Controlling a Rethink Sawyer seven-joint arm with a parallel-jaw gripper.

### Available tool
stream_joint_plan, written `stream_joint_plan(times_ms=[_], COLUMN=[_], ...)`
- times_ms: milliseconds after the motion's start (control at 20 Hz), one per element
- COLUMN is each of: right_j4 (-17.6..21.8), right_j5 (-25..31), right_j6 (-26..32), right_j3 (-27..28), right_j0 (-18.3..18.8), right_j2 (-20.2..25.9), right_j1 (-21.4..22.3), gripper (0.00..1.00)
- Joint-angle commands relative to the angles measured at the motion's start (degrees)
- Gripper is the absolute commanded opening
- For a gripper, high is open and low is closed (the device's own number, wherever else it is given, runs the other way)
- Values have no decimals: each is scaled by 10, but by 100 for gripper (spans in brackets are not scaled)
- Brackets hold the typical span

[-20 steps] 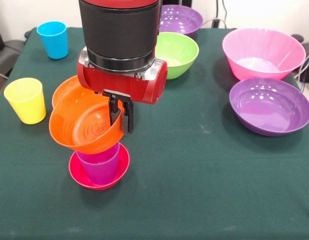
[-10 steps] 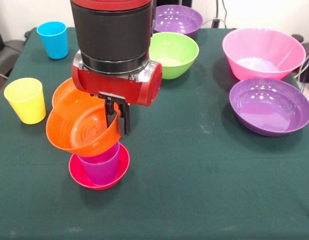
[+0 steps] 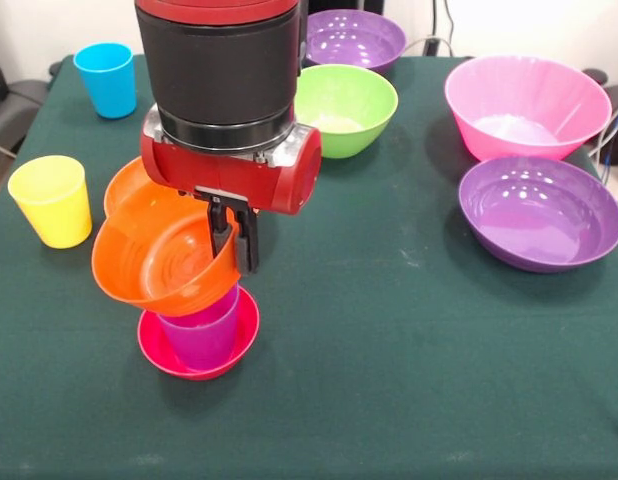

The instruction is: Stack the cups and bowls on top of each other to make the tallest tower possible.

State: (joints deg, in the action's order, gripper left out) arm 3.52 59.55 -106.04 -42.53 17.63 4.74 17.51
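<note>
Table (image 3: 389,350) open centrally; yellow cup (image 3: 52,200) and purple bowl (image 3: 539,212) flank it.

Robot lab test setup with a cloth-covered table.

A table (image 3: 409,400) draped in dark green cloth stands before a plain pale wall (image 3: 529,25). A red and black robot arm (image 3: 224,90) hangs over it. Black cables (image 3: 441,30) trail off the far edge, and a dark chair (image 3: 11,115) sits at one side, with bright plastic bowls (image 3: 527,105) laid out like test props.
</note>
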Motion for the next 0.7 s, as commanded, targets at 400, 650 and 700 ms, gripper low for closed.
stream_joint_plan(times_ms=[400, 650, 700], right_j4=[54, 58, 58], right_j5=[-38, -41, -42], right_j6=[185, 186, 187], right_j3=[-42, -48, -48], right_j0=[16, 18, 19], right_j2=[74, 76, 77], right_j1=[-21, -19, -19], gripper=[0, 0, 0])
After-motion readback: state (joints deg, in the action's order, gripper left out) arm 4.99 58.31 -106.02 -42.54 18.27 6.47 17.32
